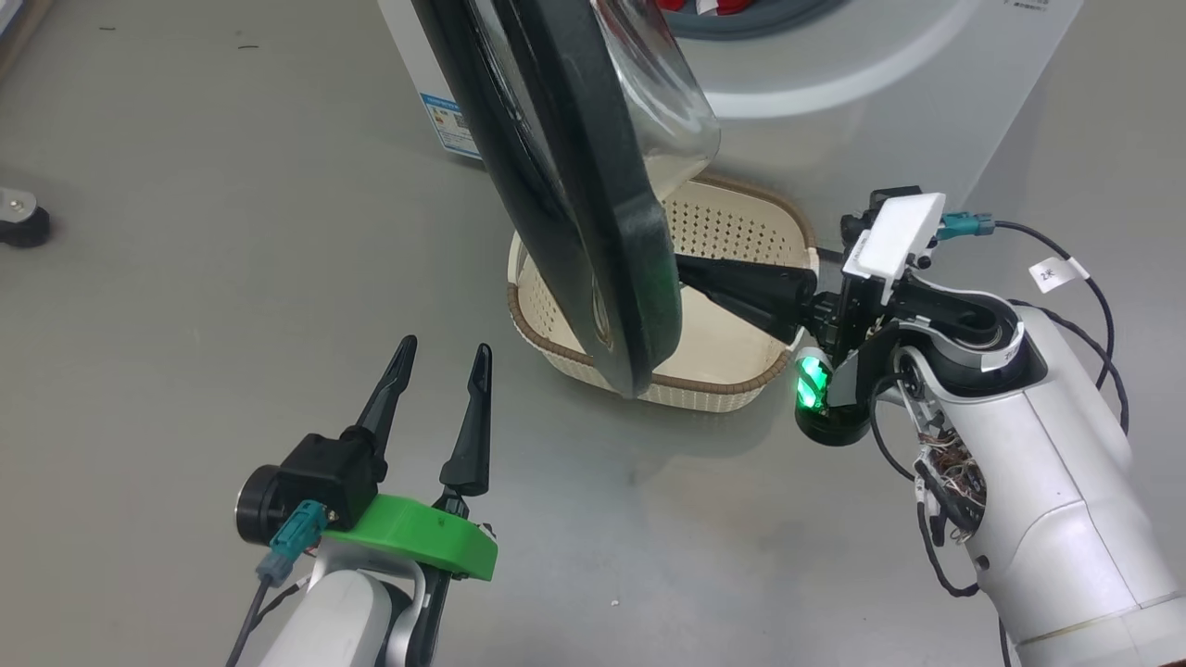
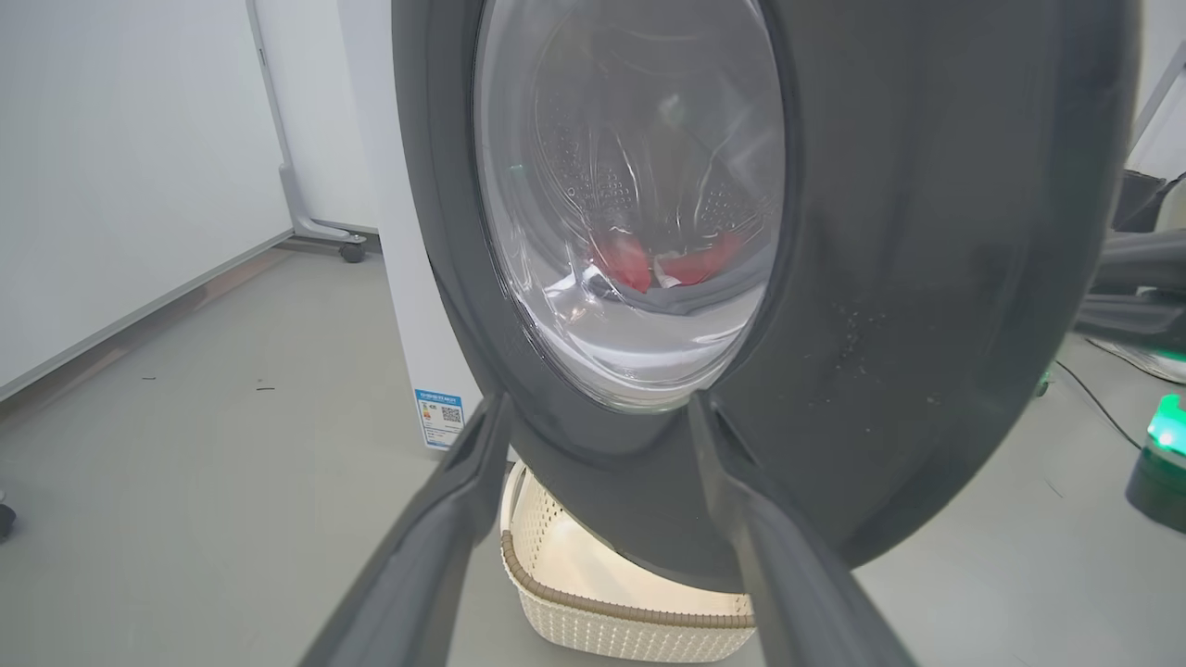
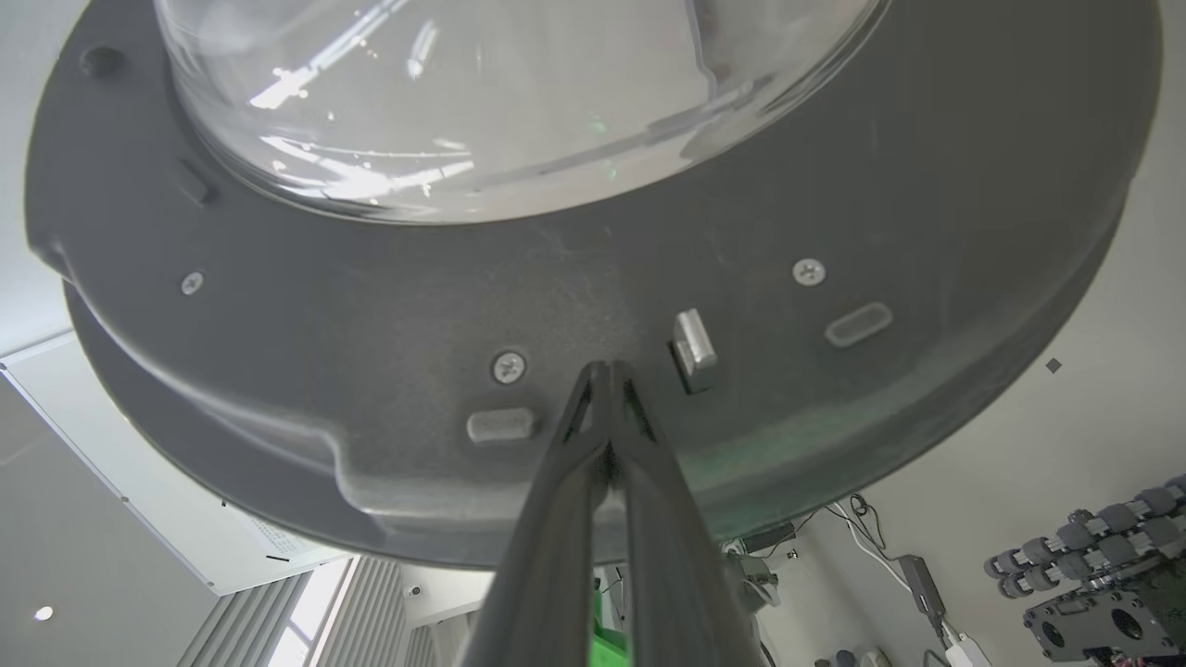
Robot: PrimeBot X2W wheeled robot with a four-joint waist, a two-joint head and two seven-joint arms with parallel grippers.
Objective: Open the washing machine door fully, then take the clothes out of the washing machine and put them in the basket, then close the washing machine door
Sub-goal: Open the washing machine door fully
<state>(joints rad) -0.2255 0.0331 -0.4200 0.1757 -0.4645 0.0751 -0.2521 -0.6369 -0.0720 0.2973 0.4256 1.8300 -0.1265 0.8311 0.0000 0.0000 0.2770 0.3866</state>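
Note:
The washing machine door (image 1: pixel 574 185) stands part open, edge-on to me, its glass bowl (image 1: pixel 667 102) bulging to the right. My right gripper (image 1: pixel 683 269) is shut with nothing in it. Its tips (image 3: pixel 607 371) press on the door's inner grey face (image 3: pixel 834 185), beside a metal latch (image 3: pixel 695 350). My left gripper (image 1: pixel 445 350) is open at the lower left, apart from the door and facing its outer side (image 2: pixel 927 278). Red clothes (image 2: pixel 639 264) show through the window inside the washing machine (image 1: pixel 834 93). The cream basket (image 1: pixel 732 241) sits on the floor under the door.
Grey floor spreads to the left, with a caster (image 1: pixel 23 222) at the far left edge. A blue sticker (image 2: pixel 438 419) marks the washer's lower corner. A white panel on wheels (image 2: pixel 315 139) stands behind it. A green light (image 1: pixel 813 382) glows on my right wrist.

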